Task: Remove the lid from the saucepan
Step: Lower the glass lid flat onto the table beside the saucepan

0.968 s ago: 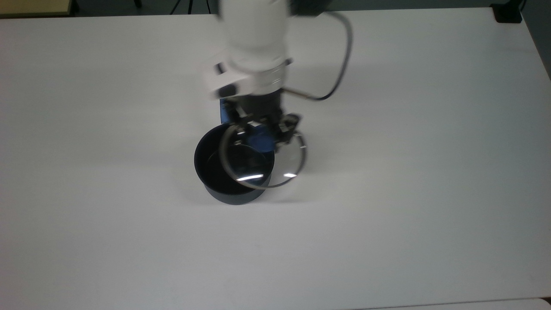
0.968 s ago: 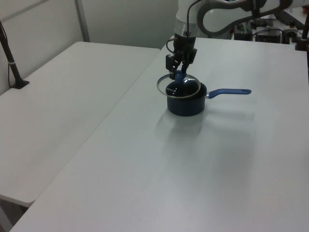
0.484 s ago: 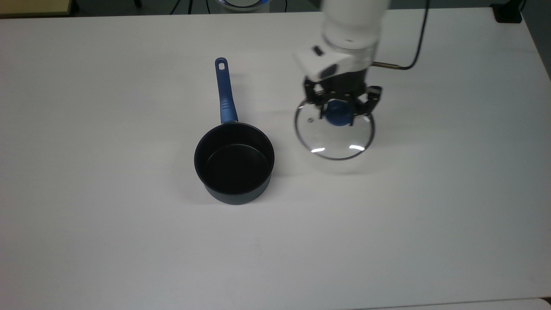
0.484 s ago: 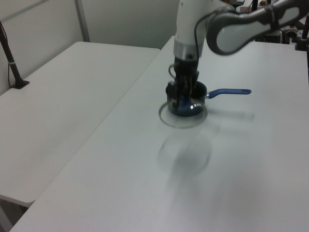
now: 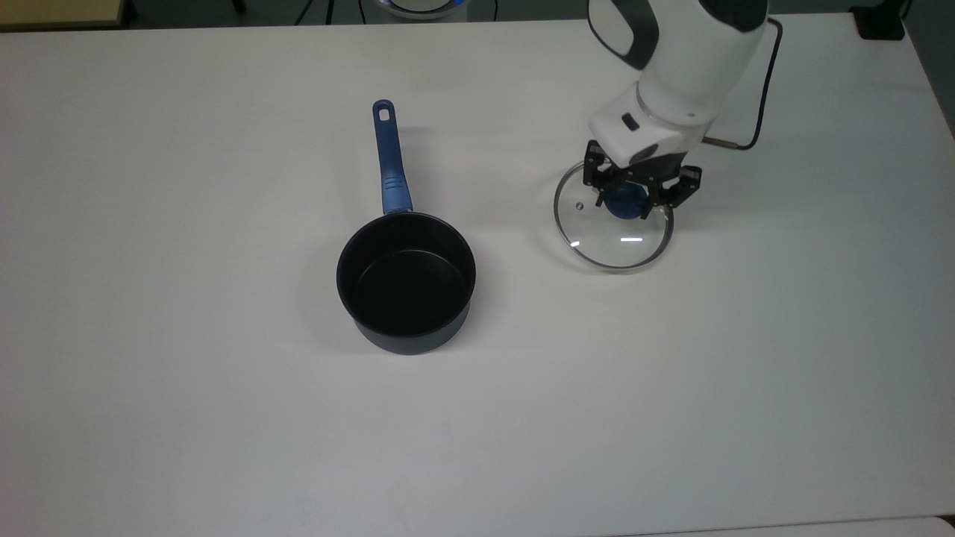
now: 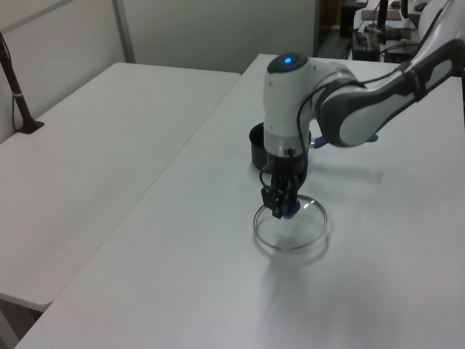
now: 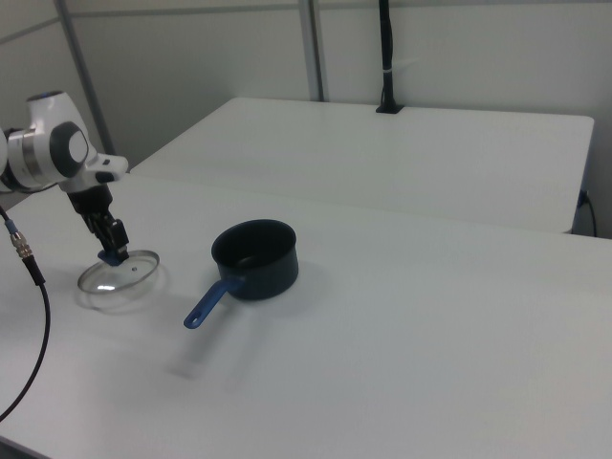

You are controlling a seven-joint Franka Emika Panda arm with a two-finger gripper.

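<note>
Since half a second ago the gripper (image 5: 633, 195) has carried the lid (image 5: 613, 225) farther from the saucepan (image 5: 406, 282), lower toward the table (image 5: 224, 418). Fingers clamp the blue knob (image 5: 625, 203). Lower it flat before letting go. The arm leans down over the lid.

I am carrying the lid (image 5: 613, 224) in the gripper (image 5: 640, 195) farther toward the top view's right, clear of the saucepan (image 5: 406, 280). The lid is now sitting lower, near the table (image 5: 224, 418).
</note>
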